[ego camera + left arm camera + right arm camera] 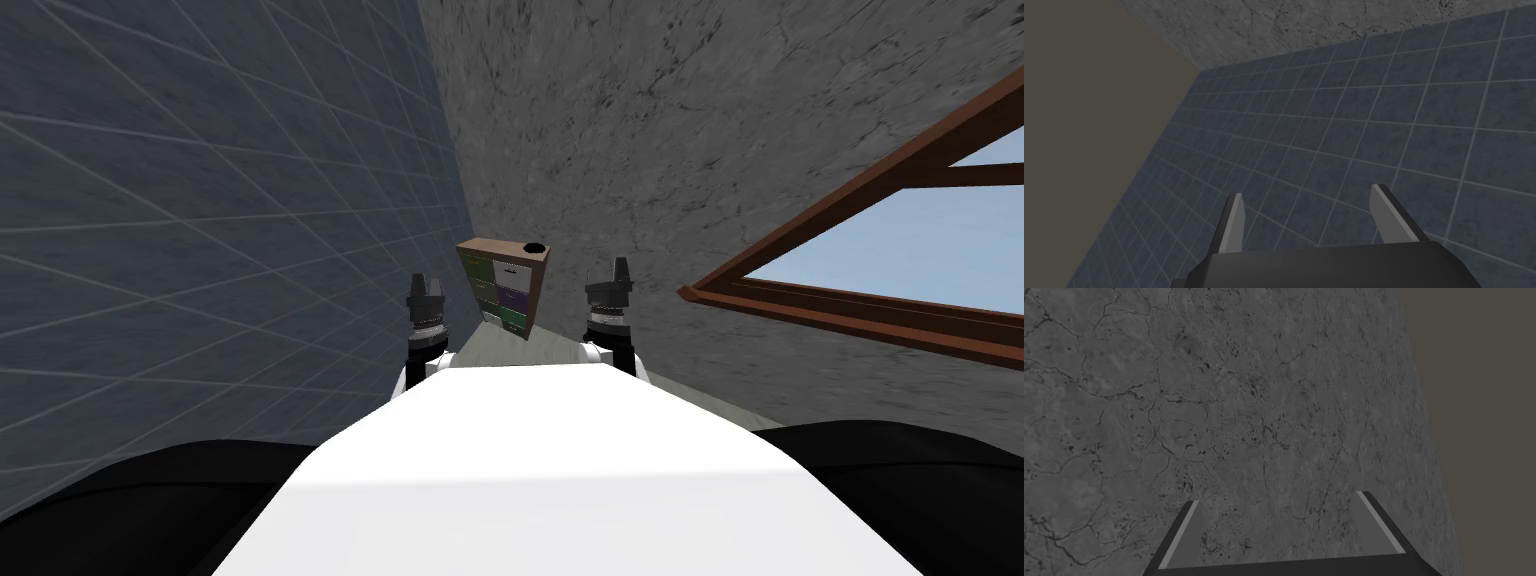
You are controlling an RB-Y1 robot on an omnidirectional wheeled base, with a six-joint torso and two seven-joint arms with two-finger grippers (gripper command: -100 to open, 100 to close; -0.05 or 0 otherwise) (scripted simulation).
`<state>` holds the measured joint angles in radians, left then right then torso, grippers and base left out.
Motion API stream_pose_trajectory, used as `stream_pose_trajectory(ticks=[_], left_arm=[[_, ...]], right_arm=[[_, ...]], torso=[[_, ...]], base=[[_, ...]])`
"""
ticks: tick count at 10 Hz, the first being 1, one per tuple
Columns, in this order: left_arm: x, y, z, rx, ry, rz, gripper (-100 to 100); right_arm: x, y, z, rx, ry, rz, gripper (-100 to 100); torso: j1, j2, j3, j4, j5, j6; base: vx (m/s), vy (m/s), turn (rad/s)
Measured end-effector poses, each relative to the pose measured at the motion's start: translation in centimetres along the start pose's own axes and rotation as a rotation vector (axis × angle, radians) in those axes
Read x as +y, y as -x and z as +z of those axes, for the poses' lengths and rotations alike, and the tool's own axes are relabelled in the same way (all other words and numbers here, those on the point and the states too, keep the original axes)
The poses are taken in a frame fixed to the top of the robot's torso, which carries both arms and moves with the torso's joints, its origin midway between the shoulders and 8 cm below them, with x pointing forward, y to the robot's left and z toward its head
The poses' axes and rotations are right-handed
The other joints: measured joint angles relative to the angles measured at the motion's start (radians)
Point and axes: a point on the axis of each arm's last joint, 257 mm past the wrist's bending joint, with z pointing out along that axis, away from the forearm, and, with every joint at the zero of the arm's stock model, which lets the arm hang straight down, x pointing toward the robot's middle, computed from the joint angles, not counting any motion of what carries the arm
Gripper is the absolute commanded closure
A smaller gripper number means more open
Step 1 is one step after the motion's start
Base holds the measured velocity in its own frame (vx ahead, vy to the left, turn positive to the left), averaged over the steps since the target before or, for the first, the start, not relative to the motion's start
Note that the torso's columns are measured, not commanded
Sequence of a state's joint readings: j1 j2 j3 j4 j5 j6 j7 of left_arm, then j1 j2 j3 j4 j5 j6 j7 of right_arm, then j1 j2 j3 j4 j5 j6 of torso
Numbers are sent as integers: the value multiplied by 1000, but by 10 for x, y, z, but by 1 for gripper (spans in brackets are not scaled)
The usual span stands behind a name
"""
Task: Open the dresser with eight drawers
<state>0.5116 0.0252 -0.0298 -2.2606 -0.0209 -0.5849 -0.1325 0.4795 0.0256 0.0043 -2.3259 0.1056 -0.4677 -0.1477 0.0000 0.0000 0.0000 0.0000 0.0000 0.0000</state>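
dresser is far ahead, mid head view, well beyond both arms. brown frame, two columns of drawer fronts, green, white and purple ones visible. too small to count the drawers or tell if any is ajar. small black round thing sits on its top, at the right end

it stands on a pale strip of floor, near the far corner where the blue tiled wall on the left meets the grey cracked wall on the right. its slant matches the whole view, so that's camera roll, not the furniture

window with a brown frame is set in the grey wall on the right, nearer than the dresser, blue sky through it

left gripper: raised in front of the chest, left of the dresser in the head view, well apart from it, close to the tiled wall side. left wrist view: fingers spread about a third of the width apart, not pinching anything

right gripper: same raised pose on the right side, slightly higher in the head view, also well apart from the dresser. right wrist view: fingers spread wide, not pinching anything

neither gripper touches the dresser; it sits between the two in the head view, just much farther off
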Motion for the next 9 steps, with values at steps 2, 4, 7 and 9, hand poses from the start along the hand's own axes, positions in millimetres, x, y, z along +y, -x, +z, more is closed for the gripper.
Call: stream_pose_trajectory(ticks=[2, 4, 7, 9], left_arm=[[0, 0, 0, 0, 0, 0, 0], [0, 0, 0, 0, 0, 0, 0], [0, 0, 0, 0, 0, 0, 0], [0, 0, 0, 0, 0, 0, 0]], right_arm=[[0, 0, 0, 0, 0, 0, 0], [0, 0, 0, 0, 0, 0, 0], [0, 0, 0, 0, 0, 0, 0], [0, 0, 0, 0, 0, 0, 0]], torso=[[0, 104, -209, 105, 0, 0], [0, 248, -497, 248, 0, 0], [0, 470, -939, 470, 0, 0], [0, 618, -1234, 617, 0, 0]], base=[[0, 0, 0], [0, 0, 0], [0, 0, 0], [0, 0, 0]])
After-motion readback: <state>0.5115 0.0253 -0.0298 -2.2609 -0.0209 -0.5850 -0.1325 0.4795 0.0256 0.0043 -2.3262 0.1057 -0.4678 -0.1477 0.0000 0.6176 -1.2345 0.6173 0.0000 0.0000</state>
